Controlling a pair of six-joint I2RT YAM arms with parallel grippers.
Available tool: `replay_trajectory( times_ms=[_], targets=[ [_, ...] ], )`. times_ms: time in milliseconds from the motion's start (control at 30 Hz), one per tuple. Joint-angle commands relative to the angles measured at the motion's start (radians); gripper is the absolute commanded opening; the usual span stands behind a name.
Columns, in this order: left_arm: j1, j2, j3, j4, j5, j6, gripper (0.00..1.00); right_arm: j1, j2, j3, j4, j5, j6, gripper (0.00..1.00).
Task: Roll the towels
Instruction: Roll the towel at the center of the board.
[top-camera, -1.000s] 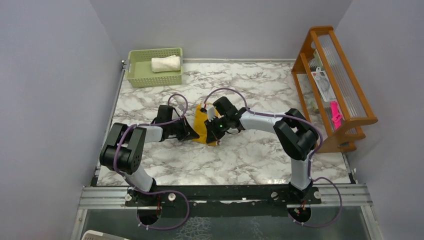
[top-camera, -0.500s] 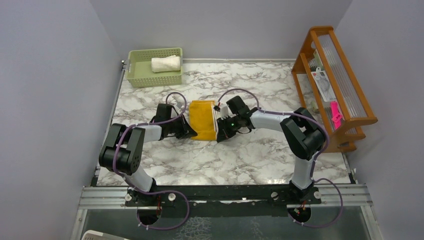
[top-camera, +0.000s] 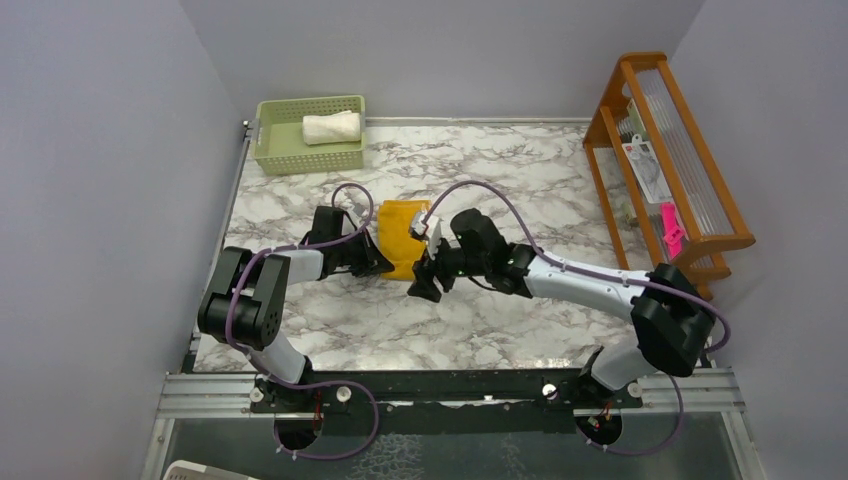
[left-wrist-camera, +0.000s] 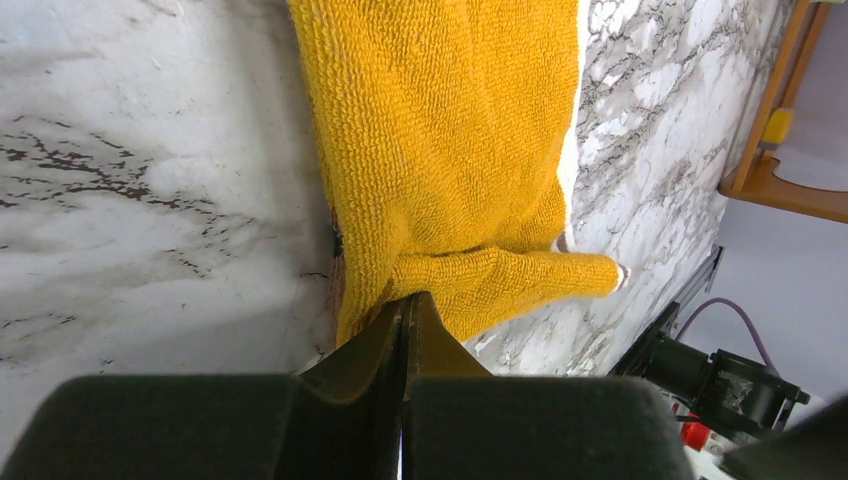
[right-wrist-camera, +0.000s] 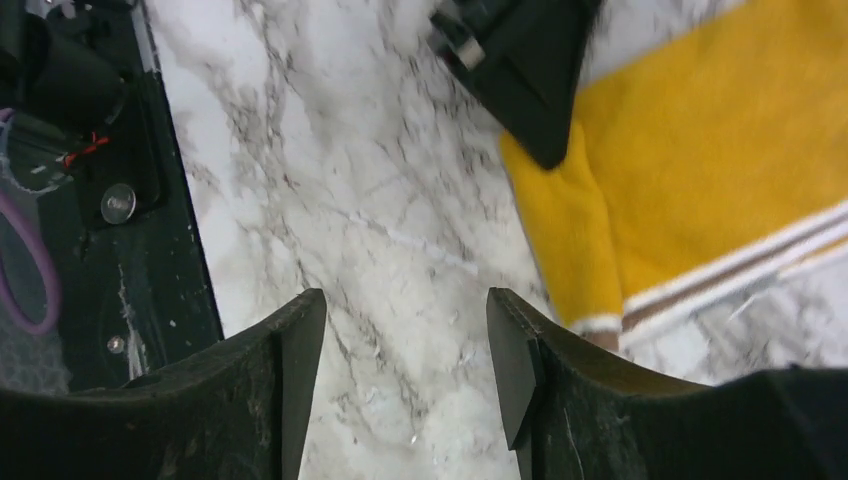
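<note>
Left pincer (left-wrist-camera: 408, 300): clamped shut on the edge of the mustard-yellow towel (left-wrist-camera: 450, 130).
Right pincer (right-wrist-camera: 405, 308): jaws apart, empty, above bare desk (right-wrist-camera: 330, 150).

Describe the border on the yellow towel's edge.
The border of the yellow towel is white with a brown stripe, clearest in the right wrist view.

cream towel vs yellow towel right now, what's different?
Colour: the cream towel is plain off-white; the yellow towel is mustard with a striped edge.
Shape: the cream towel is rolled; the yellow towel lies folded, one corner bunched.
Place: the cream towel sits in the green basket; the yellow towel is on the marble table, pinched by the left gripper.
Both are small cloth towels.
</note>
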Motion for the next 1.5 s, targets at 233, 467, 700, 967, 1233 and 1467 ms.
replay_trajectory(
  times_ms=[233,467,700,967,1233,1467],
  targets=[
    [0.019,0.057,-0.027,-0.116,-0.205,0.079,0.00,0.064,0.080,-0.043,0.178,0.047,-0.497,0.62],
    [0.019,0.065,-0.026,-0.114,-0.196,0.079,0.00,0.081,0.103,-0.102,0.252,-0.025,-0.712,0.62],
    [0.020,0.072,-0.024,-0.106,-0.186,0.077,0.00,0.081,0.205,-0.028,0.175,-0.016,-0.789,0.55],
    [0.024,0.072,-0.025,-0.104,-0.181,0.076,0.00,0.082,0.247,-0.003,0.189,0.066,-0.856,0.49],
    [0.027,0.072,-0.025,-0.099,-0.174,0.076,0.00,0.081,0.279,0.020,0.197,0.086,-0.870,0.50],
    [0.030,0.072,-0.026,-0.102,-0.177,0.075,0.00,0.081,0.320,0.034,0.217,0.147,-0.868,0.51]
  ],
)
